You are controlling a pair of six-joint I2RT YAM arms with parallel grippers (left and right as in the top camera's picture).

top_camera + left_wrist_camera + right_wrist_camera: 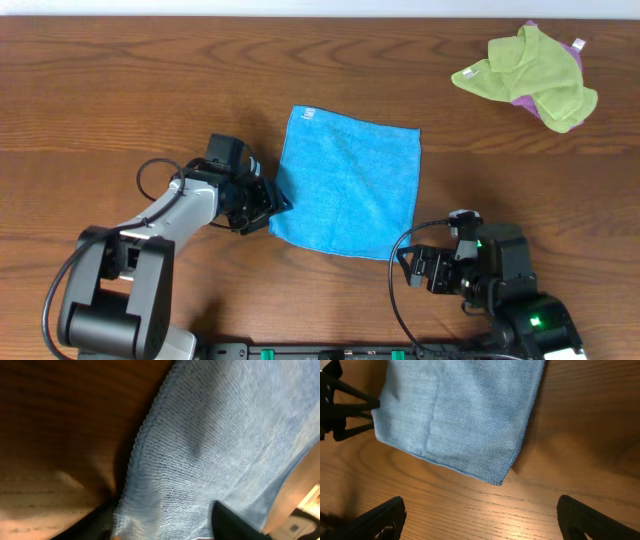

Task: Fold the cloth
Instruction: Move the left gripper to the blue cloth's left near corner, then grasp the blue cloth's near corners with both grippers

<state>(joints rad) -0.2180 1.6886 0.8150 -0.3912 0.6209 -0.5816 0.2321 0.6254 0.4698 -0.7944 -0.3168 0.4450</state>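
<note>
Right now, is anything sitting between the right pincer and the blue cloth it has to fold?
No, nothing visible. Only brown wooden table surface lies between the open right pincer and the nearest corner of the bright sky-blue square microfibre cloth. The crumpled yellow-green cloth lies far off to the side.

The brown wooden table (120,90) is viewed straight down from overhead. The sky-blue square microfibre cloth (350,185) is shared by all views: its left edge very closely from the left wrist, its near-right corner from the right.
</note>
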